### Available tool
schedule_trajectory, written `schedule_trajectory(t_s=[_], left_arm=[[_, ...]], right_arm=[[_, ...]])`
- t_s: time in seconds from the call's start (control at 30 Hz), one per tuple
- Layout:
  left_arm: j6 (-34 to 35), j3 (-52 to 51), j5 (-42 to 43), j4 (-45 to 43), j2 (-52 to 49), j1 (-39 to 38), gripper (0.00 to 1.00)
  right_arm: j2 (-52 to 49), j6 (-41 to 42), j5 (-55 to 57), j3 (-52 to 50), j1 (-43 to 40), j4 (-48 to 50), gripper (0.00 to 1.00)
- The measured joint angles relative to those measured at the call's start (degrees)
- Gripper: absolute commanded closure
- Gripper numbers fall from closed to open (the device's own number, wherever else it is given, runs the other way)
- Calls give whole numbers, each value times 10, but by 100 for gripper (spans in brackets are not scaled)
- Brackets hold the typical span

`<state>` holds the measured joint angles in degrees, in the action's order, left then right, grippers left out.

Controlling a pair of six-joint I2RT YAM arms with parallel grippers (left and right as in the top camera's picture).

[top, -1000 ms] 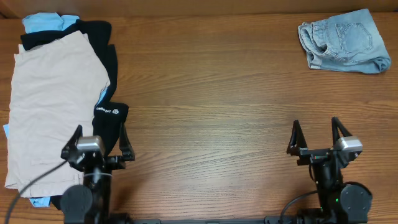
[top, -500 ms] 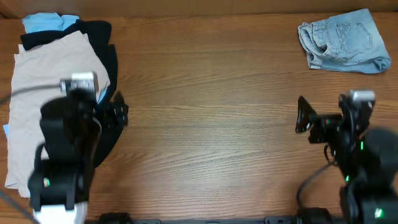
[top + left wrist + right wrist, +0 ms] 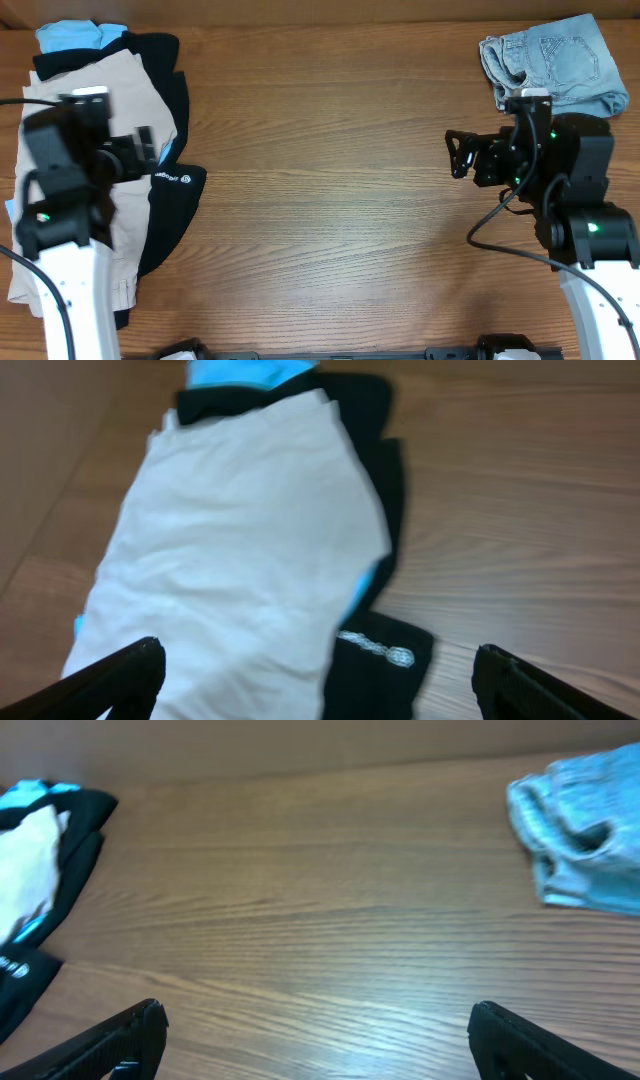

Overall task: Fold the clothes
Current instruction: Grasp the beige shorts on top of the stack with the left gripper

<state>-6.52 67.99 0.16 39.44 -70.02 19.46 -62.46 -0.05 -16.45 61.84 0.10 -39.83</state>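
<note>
1. Your left hand hangs over the middle of the pile at the desk's left edge. Its fingers are spread wide and hold nothing. That suits a reach for the top layer.
2. The beige shorts lie flat on top, so I judge them first to fold. Their long axis runs from the far edge toward you. The arm hides the near end, and I cannot tell which end carries the waistband.
3. The black garment sits beneath them and sticks out on the right. Its logo end points toward the desk's middle.
4. The light-blue garment shows only at the far corner and in slivers, so it is probably lowest.
5. Your right hand hovers over bare wood with its fingers wide apart and empty, pointing left toward the pile.
6. The pale denim shorts lie bunched in the far right corner, well apart from the pile. Their long axis runs left to right.
</note>
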Motion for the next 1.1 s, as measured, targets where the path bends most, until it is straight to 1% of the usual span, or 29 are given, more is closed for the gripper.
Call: schedule_trajectory(t_s=[0.1,0.2,0.33,0.47,0.67,0.9,1.0,1.1], left_arm=[[-8,0,23,-33,-45,61,0],[-12,0,32,-106,-99,116,1],[-14,2,42,-203,-168,181,5],[-14,3,54,-257,-232,235,5],[-34,3,79,-270,-311,288,7],[-45,3,102,-268,-345,329,11],[-46,3,110,-267,-356,338,16],[-47,3,116,-263,-365,342,26]], right_arm=[[-14,1,-13,0,0,0,0],[-28,0,-21,0,0,-3,0],[-40,0,-27,0,0,-11,0],[-49,0,-28,0,0,-17,0],[-54,0,-28,0,0,-18,0],[-55,0,-28,0,0,-19,0],[-55,0,-29,0,0,-28,1],[-55,0,-28,0,0,-34,3]])
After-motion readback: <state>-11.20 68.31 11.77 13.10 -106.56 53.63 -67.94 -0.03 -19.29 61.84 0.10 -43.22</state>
